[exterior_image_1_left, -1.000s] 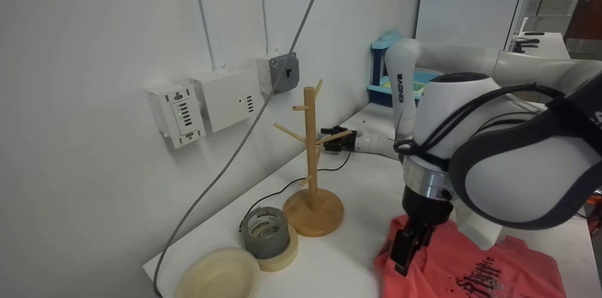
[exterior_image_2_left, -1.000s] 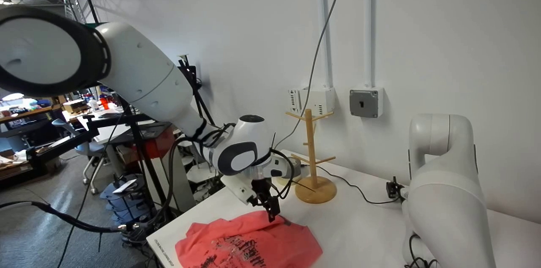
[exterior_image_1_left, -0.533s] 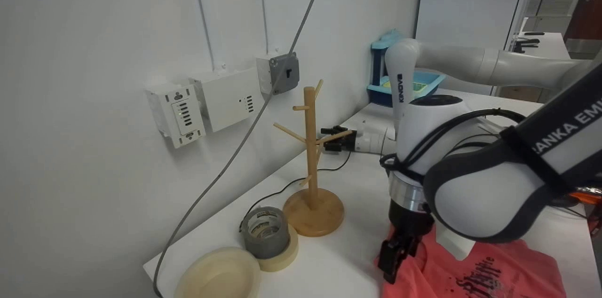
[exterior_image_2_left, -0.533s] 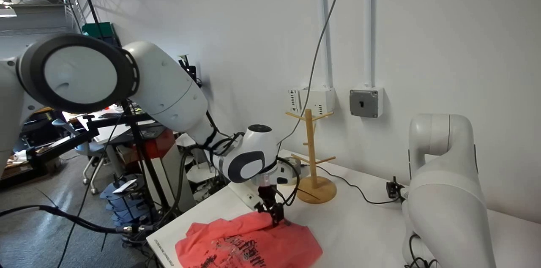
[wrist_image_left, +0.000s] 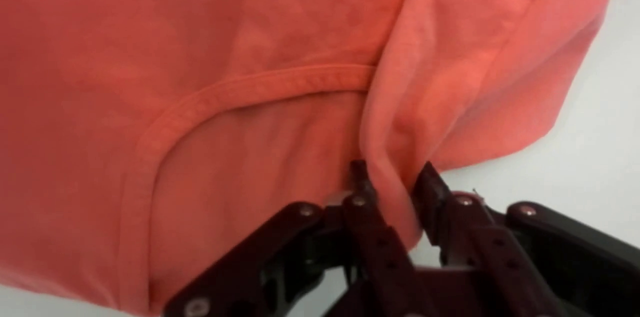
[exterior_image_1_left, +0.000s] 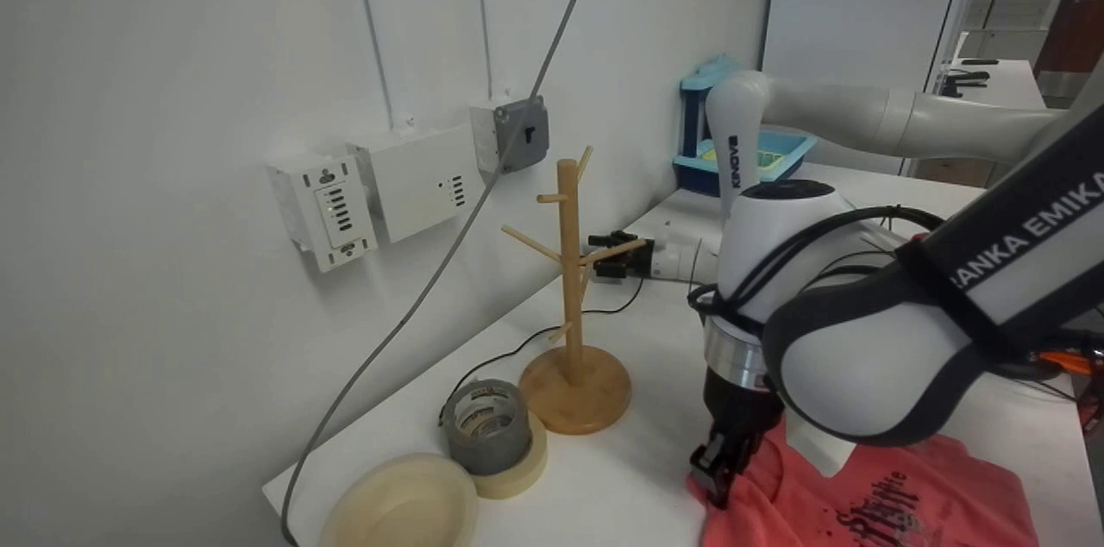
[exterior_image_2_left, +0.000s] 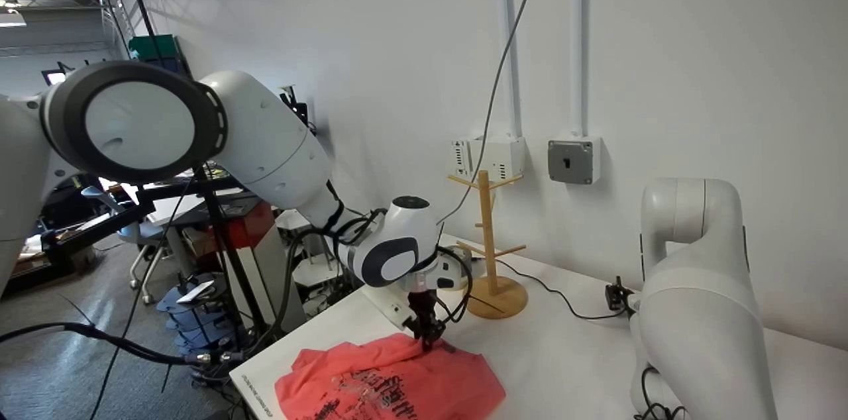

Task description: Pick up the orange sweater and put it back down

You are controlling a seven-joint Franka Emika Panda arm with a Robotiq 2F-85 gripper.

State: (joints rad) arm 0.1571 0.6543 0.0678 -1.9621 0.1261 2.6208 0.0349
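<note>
White table [exterior_image_2_left: 563, 354] ran along a plain wall [exterior_image_1_left: 216, 55], with a wooden mug tree [exterior_image_1_left: 569, 297] on it and the orange sweater [exterior_image_2_left: 391, 383] lying there too, print [exterior_image_2_left: 387, 397] facing up. Wrist view had the gripper [wrist_image_left: 393, 172] right down by the neckline [wrist_image_left: 280, 88], its fingers [wrist_image_left: 432, 207] on either side of a fold [wrist_image_left: 392, 192] with only a narrow gap. Couldn't tell if that was a proper pinch, tbh. I'd have called it the grab step: reach looked done, no lift visible, so the pick-up and put-down were both left to do.
</note>
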